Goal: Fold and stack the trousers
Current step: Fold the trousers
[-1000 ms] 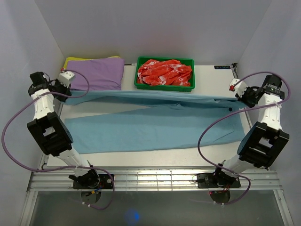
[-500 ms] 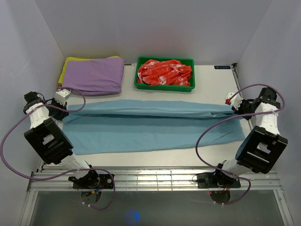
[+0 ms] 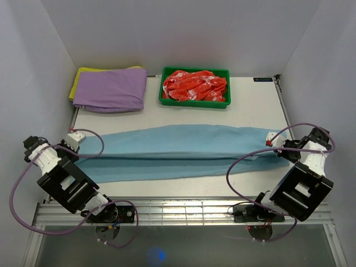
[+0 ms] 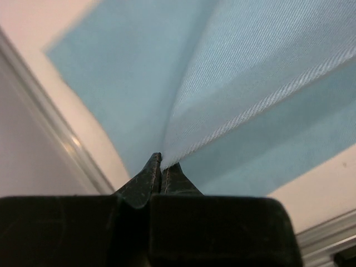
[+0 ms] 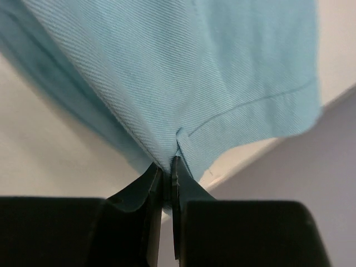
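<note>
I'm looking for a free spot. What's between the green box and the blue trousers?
Nothing is there. Only bare white table lies between the green box and the blue trousers. The top view shows it.

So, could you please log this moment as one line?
left pincer: shut on trousers | right pincer: shut on trousers | trousers: folded lengthwise, near edge of lower layer showing | stacking: not yet

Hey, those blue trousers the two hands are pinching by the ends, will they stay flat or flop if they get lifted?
Probably floppy: the trousers drape in soft folds from the left hand and the right hand. Likely light, since thin fingertip pinches hold each end. The long middle would probably sag between the two grips.
</note>
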Robot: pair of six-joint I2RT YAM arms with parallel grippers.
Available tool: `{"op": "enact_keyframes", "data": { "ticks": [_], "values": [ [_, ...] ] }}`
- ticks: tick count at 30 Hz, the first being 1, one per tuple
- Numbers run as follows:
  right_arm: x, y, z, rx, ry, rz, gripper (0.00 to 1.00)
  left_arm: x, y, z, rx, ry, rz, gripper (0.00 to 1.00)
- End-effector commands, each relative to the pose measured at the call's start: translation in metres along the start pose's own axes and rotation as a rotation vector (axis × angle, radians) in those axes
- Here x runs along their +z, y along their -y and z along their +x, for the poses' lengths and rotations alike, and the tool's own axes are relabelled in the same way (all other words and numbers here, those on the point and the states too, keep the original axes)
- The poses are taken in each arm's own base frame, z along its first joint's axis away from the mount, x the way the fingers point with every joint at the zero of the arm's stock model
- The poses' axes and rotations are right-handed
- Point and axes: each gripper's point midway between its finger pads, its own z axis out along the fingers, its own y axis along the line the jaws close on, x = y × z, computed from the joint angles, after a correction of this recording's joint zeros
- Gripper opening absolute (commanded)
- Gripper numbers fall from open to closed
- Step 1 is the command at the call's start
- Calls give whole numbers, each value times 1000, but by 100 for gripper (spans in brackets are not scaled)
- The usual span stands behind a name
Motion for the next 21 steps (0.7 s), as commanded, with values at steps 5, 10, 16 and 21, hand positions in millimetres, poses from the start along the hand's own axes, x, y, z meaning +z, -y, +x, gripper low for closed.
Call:
{"op": "enact_keyframes", "data": {
  "ticks": [5, 10, 16, 21],
  "values": [
    [13, -30, 53, -121, -213, -37, 8, 25, 32, 118, 171, -357, 13, 0],
    [12, -23, 57, -118, -232, -27, 8, 30, 18, 122, 77, -357, 2, 0],
    [4, -5, 52, -89, -209, 1, 8, 10, -24, 78, 6, -249, -39, 0],
    [-2, -3, 49, -105, -213, 6, 8, -15, -14, 51, 57, -191, 9, 0]
  ]
}}
